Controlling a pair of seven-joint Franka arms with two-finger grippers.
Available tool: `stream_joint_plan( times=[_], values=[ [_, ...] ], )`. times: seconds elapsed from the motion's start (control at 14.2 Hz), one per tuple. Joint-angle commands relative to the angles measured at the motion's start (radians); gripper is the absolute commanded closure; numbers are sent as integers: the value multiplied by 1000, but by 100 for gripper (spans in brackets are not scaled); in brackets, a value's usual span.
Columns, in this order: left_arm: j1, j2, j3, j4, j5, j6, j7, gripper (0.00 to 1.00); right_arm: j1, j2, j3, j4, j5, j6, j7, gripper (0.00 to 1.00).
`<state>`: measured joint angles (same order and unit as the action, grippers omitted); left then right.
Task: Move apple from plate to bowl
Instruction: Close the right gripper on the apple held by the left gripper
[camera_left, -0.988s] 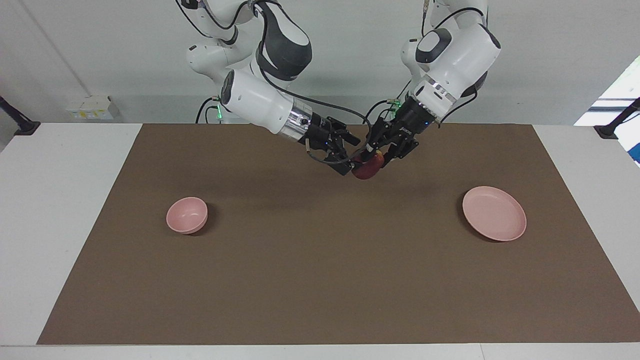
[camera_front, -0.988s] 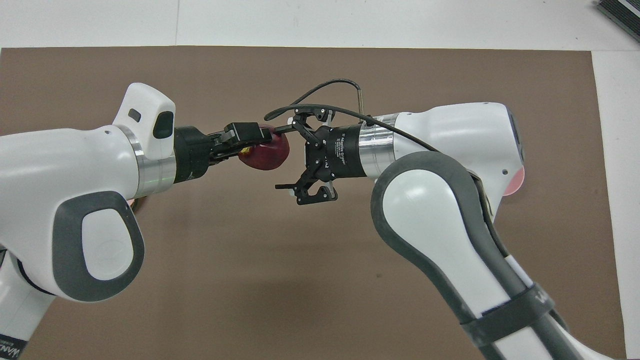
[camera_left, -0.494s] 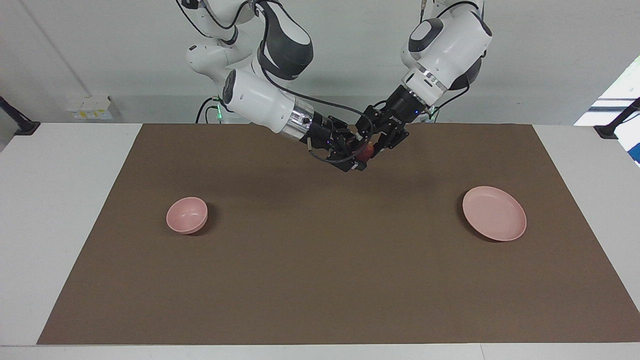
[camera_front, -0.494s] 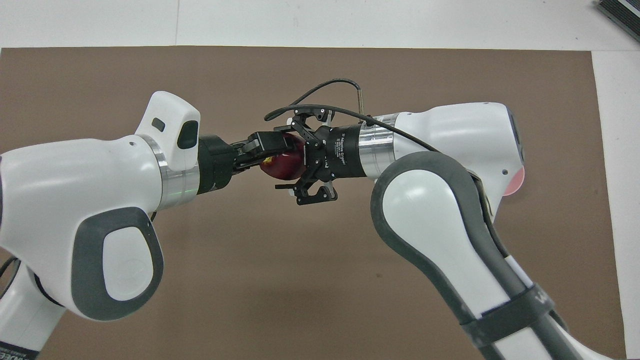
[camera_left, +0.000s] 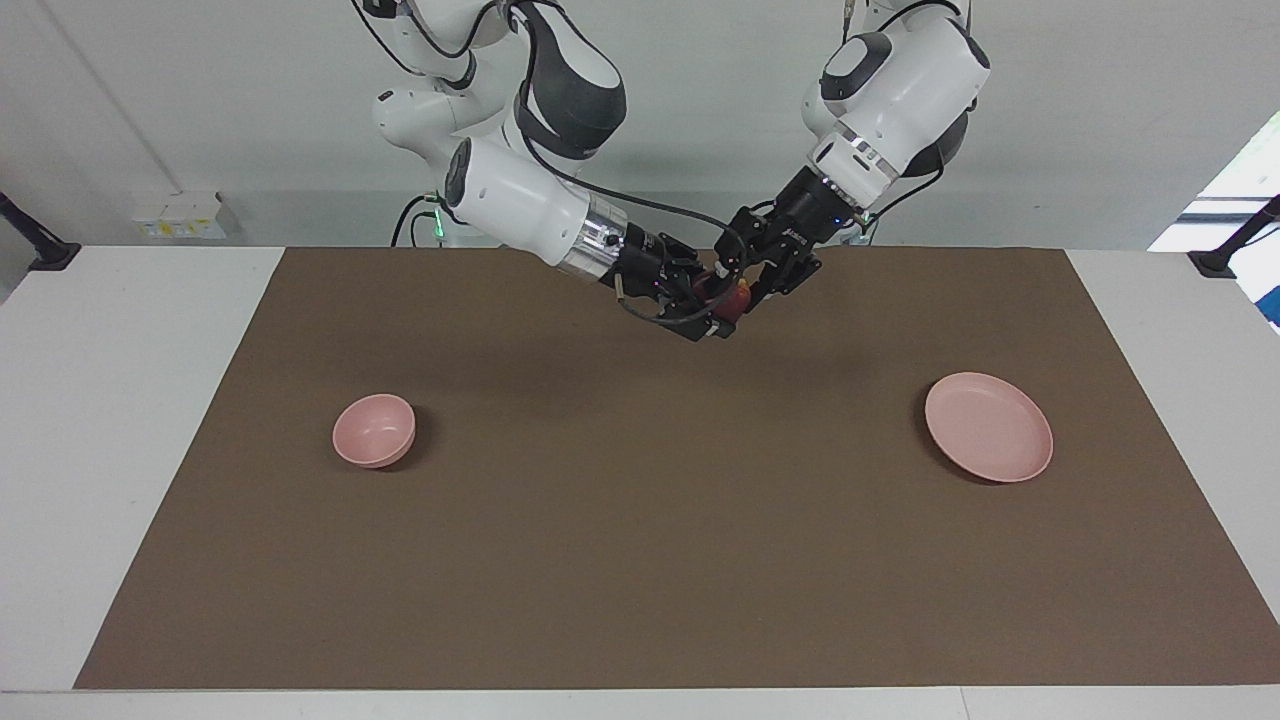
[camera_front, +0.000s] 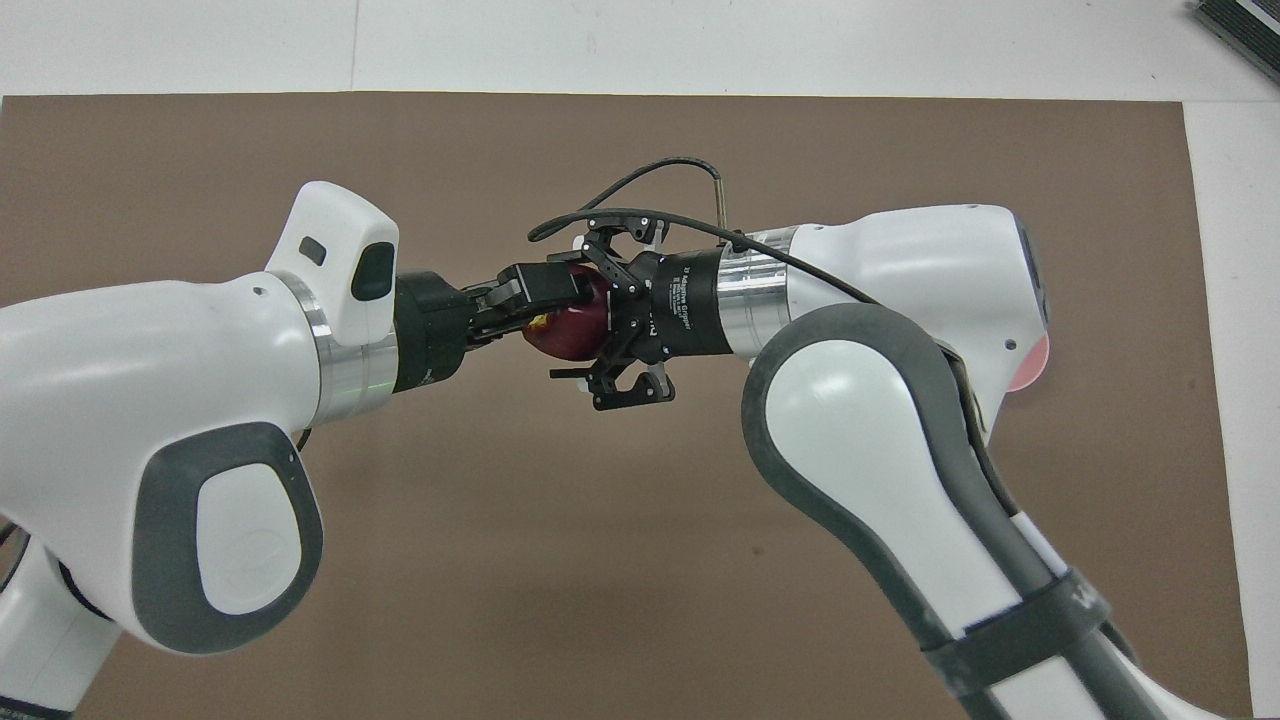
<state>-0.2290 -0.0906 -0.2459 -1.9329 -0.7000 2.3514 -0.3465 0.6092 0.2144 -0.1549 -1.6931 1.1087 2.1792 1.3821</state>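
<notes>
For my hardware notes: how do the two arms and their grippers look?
Both arms have glossy white shells with dark grey joint covers and silver wrist rings. The left gripper and right gripper are black linkages. A black cable loops over the right wrist.

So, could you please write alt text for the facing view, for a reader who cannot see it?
Two white robot arms meet in mid-air over the brown mat, the left gripper holding a dark red apple and the right gripper around it. A small pink bowl sits toward the right arm's end, and an empty pink plate toward the left arm's end.
</notes>
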Motion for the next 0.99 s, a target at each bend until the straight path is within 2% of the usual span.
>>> stream_joint_plan(
  times=[0.0,0.07,0.14,0.28,0.35,0.42,0.78,0.92],
  values=[
    [4,-18,10,9,-18,-23,-6,99,-5,-3,3,-10,30,-7,-43,100],
    [4,-18,10,11,-18,-23,-8,87,-5,-3,3,-10,28,-7,-43,100],
    [4,-18,10,12,-18,-23,-9,68,-5,-3,3,-8,26,-7,-44,100],
    [4,-17,10,12,-15,-23,-17,19,-5,-3,3,-7,25,-6,-44,100],
    [4,-17,11,14,-12,-23,-17,5,-5,-3,3,-7,23,-6,-44,100],
    [4,-15,11,15,-9,-23,-17,0,-5,-3,3,-7,22,-6,-44,100],
    [8,-14,14,15,2,-24,-14,0,-3,-3,3,-7,14,-7,-46,100],
    [37,-14,14,17,71,-73,-12,0,-3,-3,3,-8,13,-7,-46,100]
  ],
)
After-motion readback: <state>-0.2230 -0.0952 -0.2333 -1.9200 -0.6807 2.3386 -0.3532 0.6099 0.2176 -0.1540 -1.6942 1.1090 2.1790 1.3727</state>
